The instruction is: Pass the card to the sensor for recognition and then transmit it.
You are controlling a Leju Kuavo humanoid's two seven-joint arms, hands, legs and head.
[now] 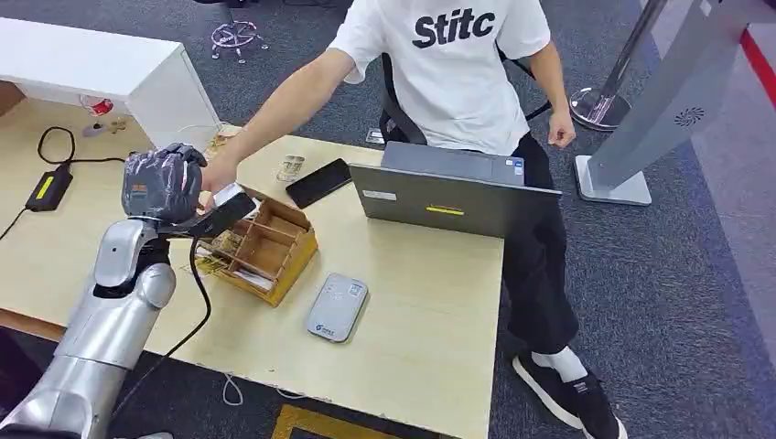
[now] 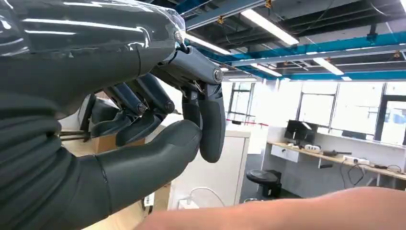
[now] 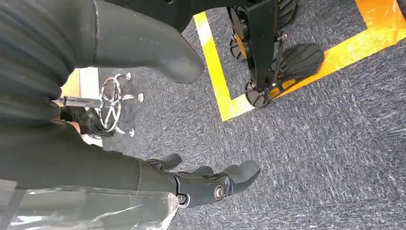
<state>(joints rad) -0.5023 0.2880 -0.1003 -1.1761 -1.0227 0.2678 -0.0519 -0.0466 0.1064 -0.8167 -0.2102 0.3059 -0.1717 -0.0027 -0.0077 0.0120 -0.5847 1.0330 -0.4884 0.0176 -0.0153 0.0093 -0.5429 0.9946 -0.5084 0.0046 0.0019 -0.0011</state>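
Note:
My left hand [image 1: 163,183] is raised above the wooden organiser box [image 1: 265,249]. A white card [image 1: 229,195] sticks out from between its thumb and fingers. A person's hand [image 1: 216,176] reaches across the table and touches that card. In the left wrist view the thumb [image 2: 158,158] meets the dark fingers [image 2: 210,122], and they hide the card; the person's forearm [image 2: 297,211] crosses close by. The grey card sensor [image 1: 337,306] lies flat on the table in front of the box. My right hand [image 3: 191,184] hangs over carpet, fingers apart and holding nothing.
The person sits behind the wooden table [image 1: 430,311], with a grey laptop [image 1: 448,197] in front of them. A black phone [image 1: 317,183] lies beside the box, a power adapter [image 1: 48,187] and cable at far left. A white cabinet [image 1: 137,82] stands behind.

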